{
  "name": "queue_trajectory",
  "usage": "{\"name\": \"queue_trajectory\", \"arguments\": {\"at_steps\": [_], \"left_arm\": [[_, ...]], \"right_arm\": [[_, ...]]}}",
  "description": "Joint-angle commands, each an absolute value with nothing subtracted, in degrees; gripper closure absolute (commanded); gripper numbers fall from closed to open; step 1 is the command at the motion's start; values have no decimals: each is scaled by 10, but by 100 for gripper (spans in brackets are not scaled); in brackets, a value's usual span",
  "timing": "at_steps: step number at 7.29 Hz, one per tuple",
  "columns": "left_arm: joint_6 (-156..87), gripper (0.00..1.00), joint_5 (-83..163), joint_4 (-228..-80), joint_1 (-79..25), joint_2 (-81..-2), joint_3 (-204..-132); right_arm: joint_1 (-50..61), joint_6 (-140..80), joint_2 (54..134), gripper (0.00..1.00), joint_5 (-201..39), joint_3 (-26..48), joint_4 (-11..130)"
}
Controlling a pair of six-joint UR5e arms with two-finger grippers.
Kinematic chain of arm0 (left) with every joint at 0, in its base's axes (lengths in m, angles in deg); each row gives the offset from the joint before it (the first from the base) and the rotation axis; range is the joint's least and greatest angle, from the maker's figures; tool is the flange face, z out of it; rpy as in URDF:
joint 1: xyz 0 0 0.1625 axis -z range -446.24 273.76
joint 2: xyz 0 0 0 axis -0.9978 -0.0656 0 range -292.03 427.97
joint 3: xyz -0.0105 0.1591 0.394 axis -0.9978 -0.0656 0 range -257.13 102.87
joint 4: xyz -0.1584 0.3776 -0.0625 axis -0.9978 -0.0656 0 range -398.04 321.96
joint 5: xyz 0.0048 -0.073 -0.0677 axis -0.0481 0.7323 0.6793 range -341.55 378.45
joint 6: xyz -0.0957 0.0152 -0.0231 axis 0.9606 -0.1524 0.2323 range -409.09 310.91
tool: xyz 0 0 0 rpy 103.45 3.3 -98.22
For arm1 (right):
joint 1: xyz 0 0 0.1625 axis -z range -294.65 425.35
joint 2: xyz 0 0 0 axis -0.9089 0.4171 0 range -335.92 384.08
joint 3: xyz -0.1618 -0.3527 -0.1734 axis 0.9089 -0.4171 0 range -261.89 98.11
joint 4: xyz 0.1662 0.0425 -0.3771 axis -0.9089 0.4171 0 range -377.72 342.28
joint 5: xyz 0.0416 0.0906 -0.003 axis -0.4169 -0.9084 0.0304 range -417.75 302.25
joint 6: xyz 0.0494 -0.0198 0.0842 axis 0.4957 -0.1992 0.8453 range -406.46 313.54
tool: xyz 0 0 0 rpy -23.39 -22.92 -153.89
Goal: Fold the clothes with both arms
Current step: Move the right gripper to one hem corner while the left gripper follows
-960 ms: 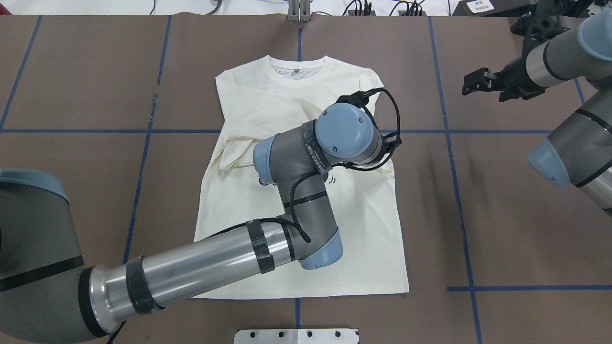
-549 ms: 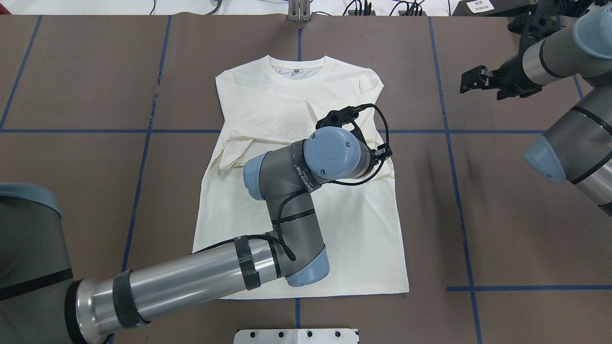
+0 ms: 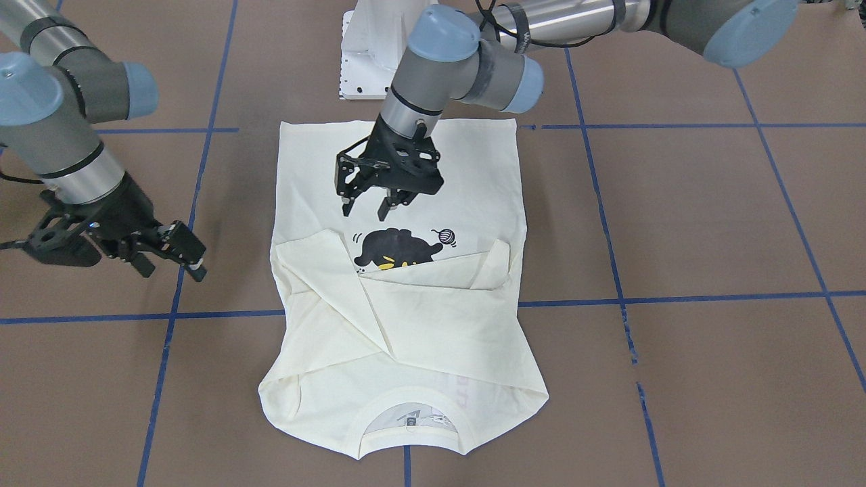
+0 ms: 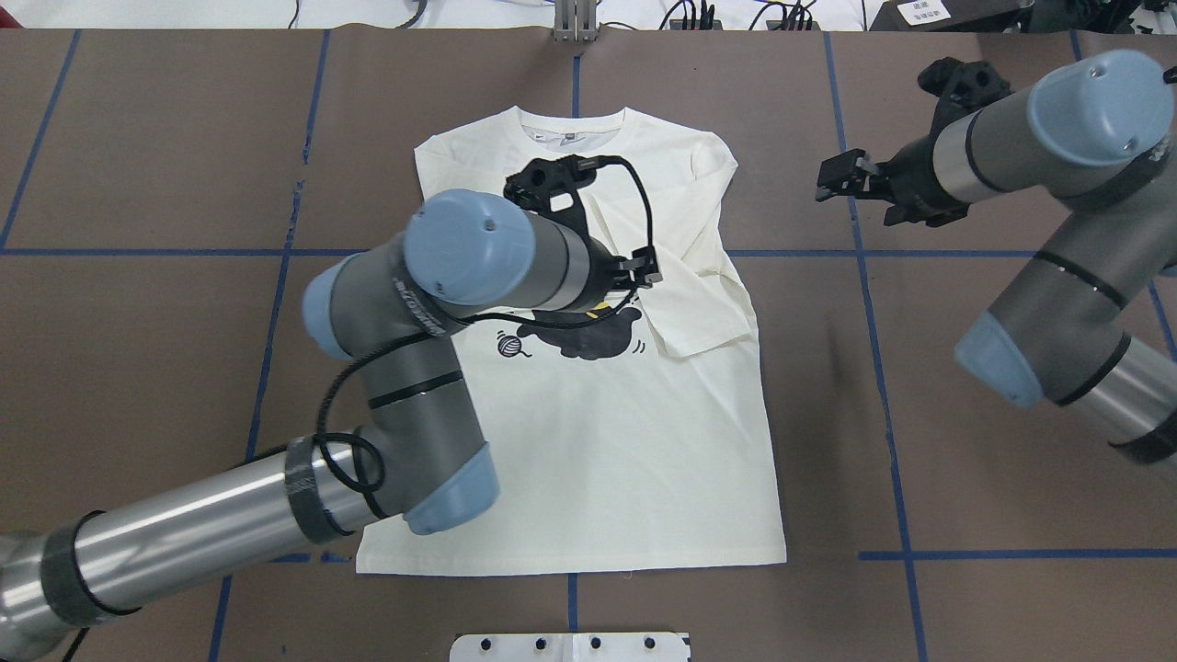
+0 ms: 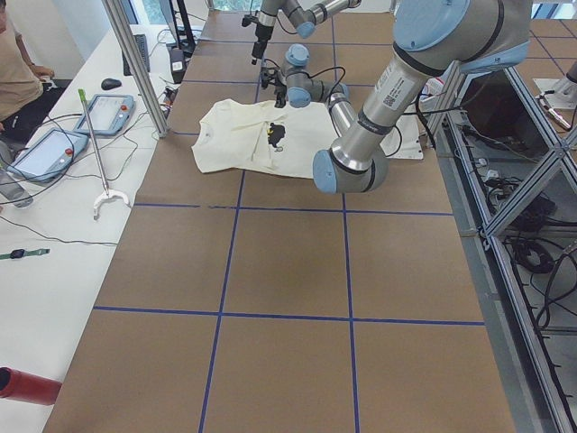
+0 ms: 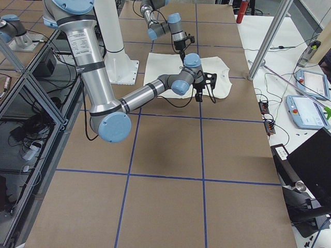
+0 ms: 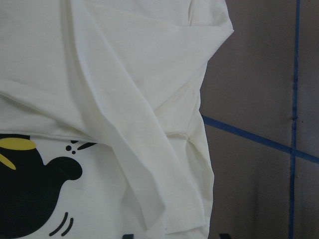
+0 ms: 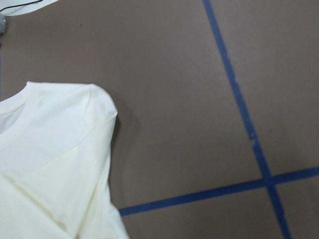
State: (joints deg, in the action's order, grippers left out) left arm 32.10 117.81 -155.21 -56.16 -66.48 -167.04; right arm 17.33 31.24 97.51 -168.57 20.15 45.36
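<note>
T-shirt (image 3: 440, 325) lies flat directly beneath the hovering left gripper (image 3: 365, 211).

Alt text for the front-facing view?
A cream long-sleeved T-shirt lies flat on the brown table, collar nearest the camera, both sleeves folded across it. The left gripper hovers open near its cat print; the right gripper hangs open beside the shirt.

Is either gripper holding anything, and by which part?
Nothing is held: the left gripper hangs open above the cream long-sleeved T-shirt, the right gripper over bare brown table.
</note>
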Motion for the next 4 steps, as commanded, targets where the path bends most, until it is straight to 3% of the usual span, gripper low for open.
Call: {"name": "queue_trajectory", "arguments": {"at_steps": [1,4], "left_arm": [[238,36,1228,-1539,-498,-595,-1728],[227,36,1250,-1525,-461,-586,-1736]], "right_arm": [[290,432,1006,0,-1589,273,454],[379,589,1039,1,-1576,307,464]]}}
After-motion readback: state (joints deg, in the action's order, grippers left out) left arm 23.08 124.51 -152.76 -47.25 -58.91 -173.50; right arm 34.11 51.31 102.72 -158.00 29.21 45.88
